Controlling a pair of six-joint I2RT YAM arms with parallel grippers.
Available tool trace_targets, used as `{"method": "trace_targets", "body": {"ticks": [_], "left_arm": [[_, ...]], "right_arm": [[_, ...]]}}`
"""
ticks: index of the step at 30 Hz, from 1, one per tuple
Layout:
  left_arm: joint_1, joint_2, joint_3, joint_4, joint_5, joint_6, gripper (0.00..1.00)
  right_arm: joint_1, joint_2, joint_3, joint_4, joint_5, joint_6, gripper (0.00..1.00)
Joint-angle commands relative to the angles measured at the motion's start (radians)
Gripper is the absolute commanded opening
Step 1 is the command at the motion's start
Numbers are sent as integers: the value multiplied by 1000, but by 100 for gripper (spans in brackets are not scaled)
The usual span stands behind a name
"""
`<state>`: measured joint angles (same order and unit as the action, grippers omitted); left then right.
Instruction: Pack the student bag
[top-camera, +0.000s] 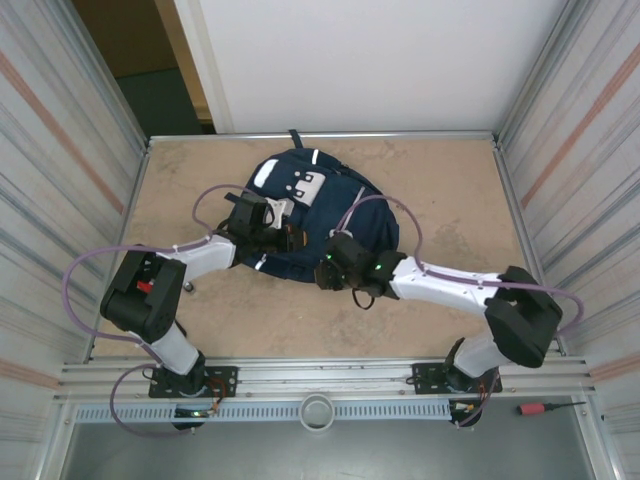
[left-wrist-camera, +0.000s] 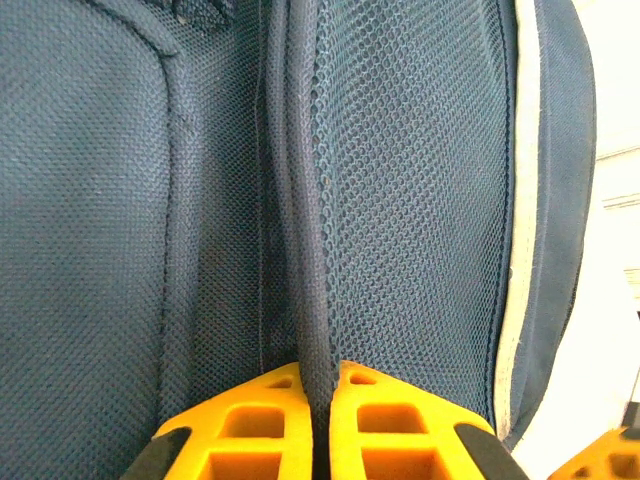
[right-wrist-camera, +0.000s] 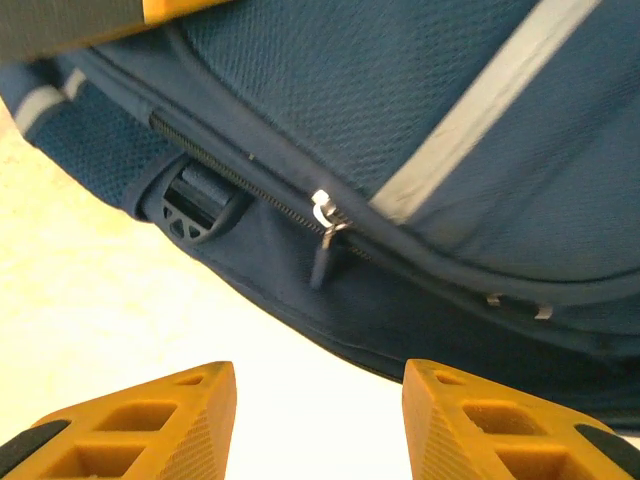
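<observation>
Left gripper (left-wrist-camera: 318, 425) clenched on the large navy blue fabric backpack (top-camera: 320, 222); right gripper (right-wrist-camera: 320, 400) released.
I see the left gripper's orange fingers (left-wrist-camera: 250, 435) pinching a dark corded seam (left-wrist-camera: 300, 200) at the backpack's left side. The right gripper's jaws stand apart and empty, just off the backpack's near edge, facing its silver zip pull (right-wrist-camera: 325, 222). The backpack lies on the tan table board (top-camera: 450, 200).

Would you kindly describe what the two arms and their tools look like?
Both the left arm and right arm have white links between bulky black joint housings, with a lilac cable looping along each. The left arm's elbow housing bears a small red mark. The left tool and right tool have orange fingers moulded with rectangular pockets and black trim.
</observation>
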<state>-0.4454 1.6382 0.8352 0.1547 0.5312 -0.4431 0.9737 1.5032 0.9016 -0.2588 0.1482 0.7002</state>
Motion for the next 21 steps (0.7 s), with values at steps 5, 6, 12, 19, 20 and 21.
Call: {"method": "trace_targets", "body": {"ticks": [5, 6, 12, 19, 20, 21], "left_arm": [[-10, 3, -10, -5, 33, 4, 0], [-10, -1, -11, -6, 32, 4, 0], [-9, -3, -13, -7, 30, 8, 0], [-10, 3, -13, -9, 33, 14, 1], [-10, 3, -13, -9, 31, 16, 1], [-10, 3, -13, -12, 31, 16, 1]], "right_arm": [[39, 141, 54, 77, 112, 84, 44], [40, 151, 57, 83, 116, 83, 44], [40, 200, 77, 110, 148, 70, 40], [37, 233, 103, 115, 209, 48, 34], [36, 234, 106, 115, 220, 41, 32], [36, 236, 109, 113, 230, 37, 31]]}}
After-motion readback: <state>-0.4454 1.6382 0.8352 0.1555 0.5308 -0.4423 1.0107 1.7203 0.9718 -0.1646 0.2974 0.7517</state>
